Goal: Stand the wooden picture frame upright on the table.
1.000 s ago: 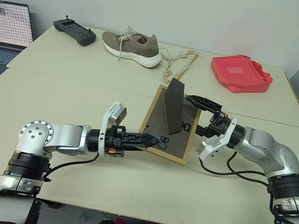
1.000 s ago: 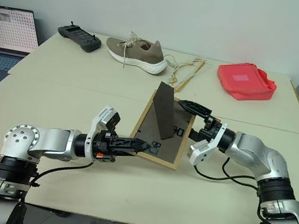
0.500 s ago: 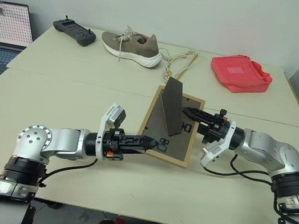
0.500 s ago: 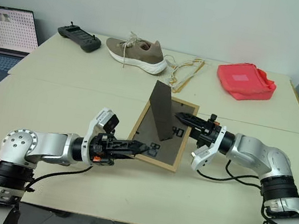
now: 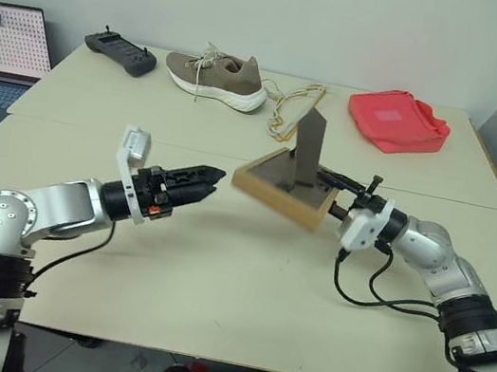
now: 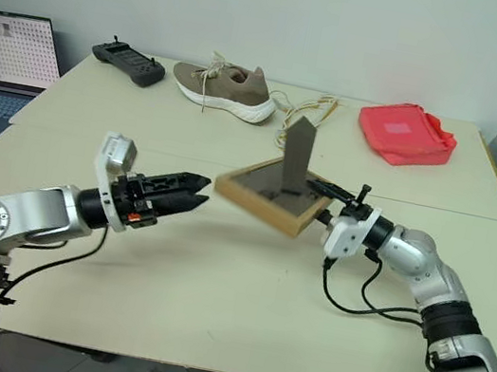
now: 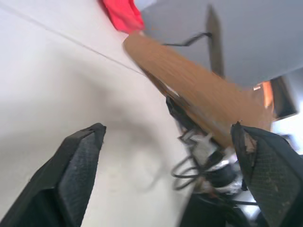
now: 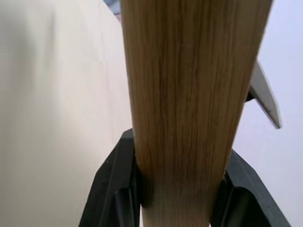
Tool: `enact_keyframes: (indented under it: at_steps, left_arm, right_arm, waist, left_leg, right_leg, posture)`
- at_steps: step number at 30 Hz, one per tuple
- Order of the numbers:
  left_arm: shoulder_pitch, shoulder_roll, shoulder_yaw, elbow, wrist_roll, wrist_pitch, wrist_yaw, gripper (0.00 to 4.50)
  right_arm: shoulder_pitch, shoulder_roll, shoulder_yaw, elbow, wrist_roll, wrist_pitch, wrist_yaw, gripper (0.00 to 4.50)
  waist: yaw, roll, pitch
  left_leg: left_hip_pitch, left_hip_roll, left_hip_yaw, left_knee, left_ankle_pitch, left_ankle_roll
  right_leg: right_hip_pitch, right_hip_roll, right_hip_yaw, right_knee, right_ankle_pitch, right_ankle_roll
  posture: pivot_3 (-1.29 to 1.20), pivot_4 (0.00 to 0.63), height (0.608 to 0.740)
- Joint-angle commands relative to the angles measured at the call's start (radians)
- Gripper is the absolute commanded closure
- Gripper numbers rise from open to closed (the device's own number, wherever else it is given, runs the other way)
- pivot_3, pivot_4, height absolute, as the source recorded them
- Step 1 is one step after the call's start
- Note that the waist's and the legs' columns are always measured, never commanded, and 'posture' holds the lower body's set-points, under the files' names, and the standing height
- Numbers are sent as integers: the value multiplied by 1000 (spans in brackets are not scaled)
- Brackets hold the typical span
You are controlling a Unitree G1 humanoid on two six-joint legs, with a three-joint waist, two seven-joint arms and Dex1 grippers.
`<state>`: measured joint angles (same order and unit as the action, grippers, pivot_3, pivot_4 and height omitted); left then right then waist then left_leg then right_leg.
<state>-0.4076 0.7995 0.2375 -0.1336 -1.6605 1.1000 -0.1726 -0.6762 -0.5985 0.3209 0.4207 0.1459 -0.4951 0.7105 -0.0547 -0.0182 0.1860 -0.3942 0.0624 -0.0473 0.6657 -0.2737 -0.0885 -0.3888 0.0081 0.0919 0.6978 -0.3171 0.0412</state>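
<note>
The right gripper points level toward the left and is clamped on the right edge of the wooden picture frame, holding it nearly flat above the table, back side up. The left gripper is level, its fingers spread wide, apart from the frame's left edge, with free tabletop between. The dark stand rises upright from the brown back board.
</note>
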Motion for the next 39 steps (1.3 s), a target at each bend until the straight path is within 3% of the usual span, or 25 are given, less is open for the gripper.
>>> enact_keyframes:
  at_steps: [1,4,10,19,20,26,31,33,39]
  left_arm:
    - [36,49,-25,-251,266,-104,-87,0]
    - [81,27,-54,-361,415,-192,-131,0]
    - [182,-15,-126,-426,658,-330,-224,0]
    - [236,-46,-161,-395,777,-371,-329,0]
    - [233,-50,-161,-390,782,-369,-337,0]
    - [170,-74,-162,-329,794,-343,-380,0]
    - [91,-60,-169,-246,821,-320,-433,0]
    - [42,-36,-176,-184,849,-309,-467,0]
    - [-88,20,-215,19,959,-370,-638,0]
  right_arm:
    - [-39,27,-104,-127,357,514,168,3189]
    - [-76,61,-157,-135,506,803,210,3189]
    - [-116,133,-223,10,561,1061,272,3189]
    - [-33,201,-195,142,344,826,316,3189]
    - [-20,205,-201,127,341,824,318,2630]
    - [59,188,-224,8,324,846,326,1408]
    - [140,87,-255,-106,296,881,313,267]
    - [186,-5,-278,-195,265,920,286,30]
    - [285,-188,-425,-580,352,1151,201,30]
  waist:
    - [2,0,0]
    - [7,1,1]
    - [9,1,1]
    - [8,1,1]
    - [7,1,1]
    - [9,1,1]
    - [10,1,1]
    - [23,1,1]
    - [18,2,1]
  left_leg:
    - [0,0,-1,0,0,0]
    - [1,-1,0,-1,0,0]
    - [1,-1,5,-1,-2,3]
    - [-3,-1,7,-1,-2,4]
    - [-3,-1,7,-1,-2,4]
    - [-3,-1,7,-1,-2,4]
    - [-2,-1,7,-1,-2,4]
    - [-3,-1,6,-1,-2,4]
    - [-3,-2,7,-1,-3,5]
  right_leg:
    - [0,0,0,0,0,0]
    - [0,4,-2,0,0,0]
    - [-1,7,-2,0,0,0]
    - [-5,6,-2,-1,0,0]
    - [-5,6,-2,-1,0,0]
    - [-4,6,-2,0,0,0]
    - [-4,7,-2,0,0,0]
    - [-4,7,-3,0,0,0]
    - [-5,7,-2,0,0,0]
  posture:
    - [0,150,740]
    - [0,150,740]
    - [0,150,740]
    - [0,150,740]
    - [0,150,740]
    - [0,150,740]
    - [0,150,740]
    - [0,150,740]
    - [0,150,740]
